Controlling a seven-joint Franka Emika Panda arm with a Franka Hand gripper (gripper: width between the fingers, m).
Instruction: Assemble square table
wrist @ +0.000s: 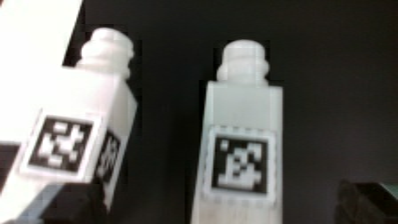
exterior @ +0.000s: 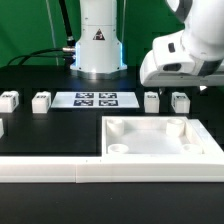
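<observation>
The square table top (exterior: pixel 160 138), a white slab with a raised rim and rounded corner pockets, lies at the front of the exterior view's right. Two white tagged leg blocks (exterior: pixel 150 100) (exterior: pixel 180 100) lie behind it. Two more (exterior: pixel 10 100) (exterior: pixel 41 101) lie on the left, and something white shows at the left edge. The arm's white hand (exterior: pixel 182 58) hangs above the right pair. In the wrist view my gripper (wrist: pixel 210 206) is open, its dark fingers (wrist: pixel 43 206) at the frame's edges. One leg (wrist: pixel 244 120) lies between them untouched, the other leg (wrist: pixel 80 115) beside it.
The marker board (exterior: pixel 95 99) lies flat at the middle back, in front of the robot's base (exterior: pixel 97 45). A long white border rail (exterior: pixel 100 172) runs along the front of the black table. Cables trail at the back left.
</observation>
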